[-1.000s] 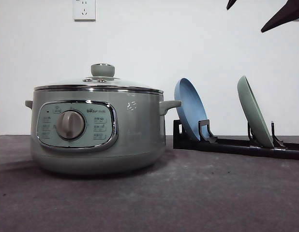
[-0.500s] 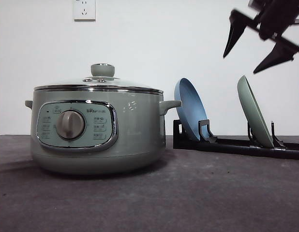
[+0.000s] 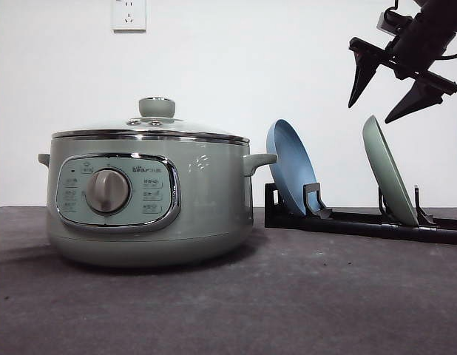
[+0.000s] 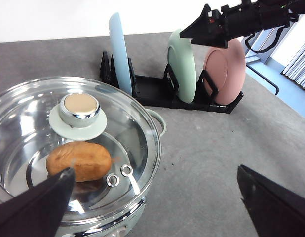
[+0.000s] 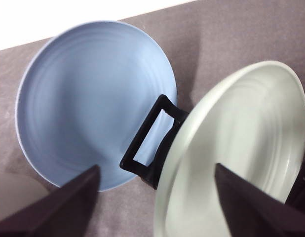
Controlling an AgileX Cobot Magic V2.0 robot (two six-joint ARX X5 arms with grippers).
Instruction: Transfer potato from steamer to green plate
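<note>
The potato (image 4: 78, 161) lies inside the sage-green steamer (image 3: 151, 192), seen through its shut glass lid (image 4: 68, 138). The pale green plate (image 3: 389, 180) stands on edge in a black rack (image 3: 361, 222). My right gripper (image 3: 370, 114) hangs open just above the plate's top edge, fingers pointing down. In the right wrist view the green plate (image 5: 241, 148) lies between and beyond the spread fingers (image 5: 58, 207). My left gripper (image 4: 157, 197) is open, high over the steamer's right side, and holds nothing.
A blue plate (image 3: 290, 174) stands in the rack's left slot, nearest the steamer's side handle (image 3: 258, 161). A pink plate (image 4: 224, 74) stands to the right of the green one. Bare grey tabletop (image 3: 302, 296) lies in front of rack and steamer.
The right gripper has come down from the upper right corner and now hangs, still open, just above the green plate. Steamer, lid and plates have not moved.
</note>
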